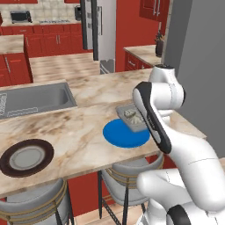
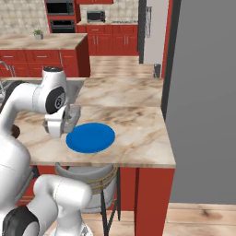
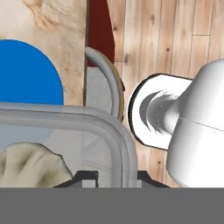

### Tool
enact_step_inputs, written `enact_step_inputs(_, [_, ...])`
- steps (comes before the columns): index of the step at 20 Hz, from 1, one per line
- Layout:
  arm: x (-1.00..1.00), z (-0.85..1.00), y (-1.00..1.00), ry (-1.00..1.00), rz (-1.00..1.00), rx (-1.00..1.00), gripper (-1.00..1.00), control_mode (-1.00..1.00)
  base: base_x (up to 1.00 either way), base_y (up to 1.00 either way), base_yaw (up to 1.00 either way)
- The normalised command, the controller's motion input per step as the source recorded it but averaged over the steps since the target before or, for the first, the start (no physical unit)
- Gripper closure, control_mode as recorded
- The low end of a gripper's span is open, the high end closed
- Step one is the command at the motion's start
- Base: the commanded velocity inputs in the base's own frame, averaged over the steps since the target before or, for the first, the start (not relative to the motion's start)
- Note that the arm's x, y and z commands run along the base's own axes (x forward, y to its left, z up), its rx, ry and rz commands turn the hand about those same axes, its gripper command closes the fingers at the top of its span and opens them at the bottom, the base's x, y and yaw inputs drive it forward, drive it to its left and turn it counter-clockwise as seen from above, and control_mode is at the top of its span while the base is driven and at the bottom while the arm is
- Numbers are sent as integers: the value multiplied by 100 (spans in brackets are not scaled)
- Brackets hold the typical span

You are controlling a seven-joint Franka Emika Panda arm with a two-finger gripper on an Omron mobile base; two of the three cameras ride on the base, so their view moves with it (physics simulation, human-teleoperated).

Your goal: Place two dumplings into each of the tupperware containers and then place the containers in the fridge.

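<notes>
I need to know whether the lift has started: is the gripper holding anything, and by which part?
Yes: the gripper is shut on the rim of a tupperware container holding a dumpling.

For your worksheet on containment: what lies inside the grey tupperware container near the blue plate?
Pale dumplings lie inside the tupperware container. The arm covers part of it, so the count stays uncertain.

The marble counter point(image 1: 83, 132) is being left largely bare between the blue plate point(image 1: 125, 134) and the dark-brown plate point(image 1: 26, 157), so a wide passage is being offered there. On the right, the way is being blocked by the tall grey wall point(image 2: 203, 101) rising just beside the counter's edge. The tupperware container point(image 1: 131, 116) is being held above the blue plate. Below the counter's front edge, room is being taken up by the grey stools point(image 1: 127, 171).
</notes>
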Motion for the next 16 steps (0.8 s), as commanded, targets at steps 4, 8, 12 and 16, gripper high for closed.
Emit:
enact_step_inputs(4, [-43, 34, 0, 0, 0, 0, 100, -100, 0, 0, 0])
enact_step_inputs(8, [-11, 37, 0, 0, 0, 0, 100, -100, 0, 0, 0])
enact_step_inputs(12, [-31, 19, 0, -6, 0, 0, 100, -100, 0, 0, 0])
enact_step_inputs(16, [-47, 9, -2, 0, 0, 0, 100, -100, 0, 0, 0])
